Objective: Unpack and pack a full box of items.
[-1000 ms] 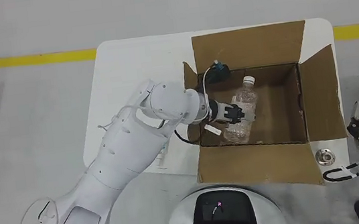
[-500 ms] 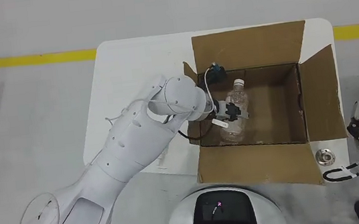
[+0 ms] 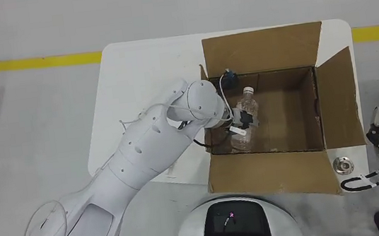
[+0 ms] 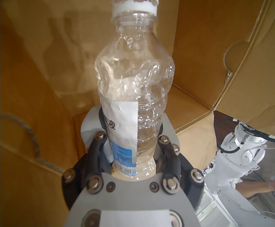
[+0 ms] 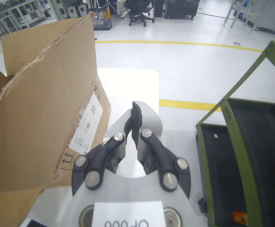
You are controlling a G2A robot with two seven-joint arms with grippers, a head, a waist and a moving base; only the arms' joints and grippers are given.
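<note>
1 left gripper [image 4: 131,129], clamped on the lower body of 1 clear plastic bottle [image 4: 133,81] inside the cardboard box [image 3: 263,50].
Bottle sits close to the box's left wall; its thin, crumpled shell may yield and slip on lifting, or the cap may catch the wall. 1 right gripper [image 5: 133,122], pads together on nothing, rests outside the box.

Top view looks straight down on the box [image 3: 263,48]; left wrist view sits close inside it, right wrist view apparently just outside.
</note>
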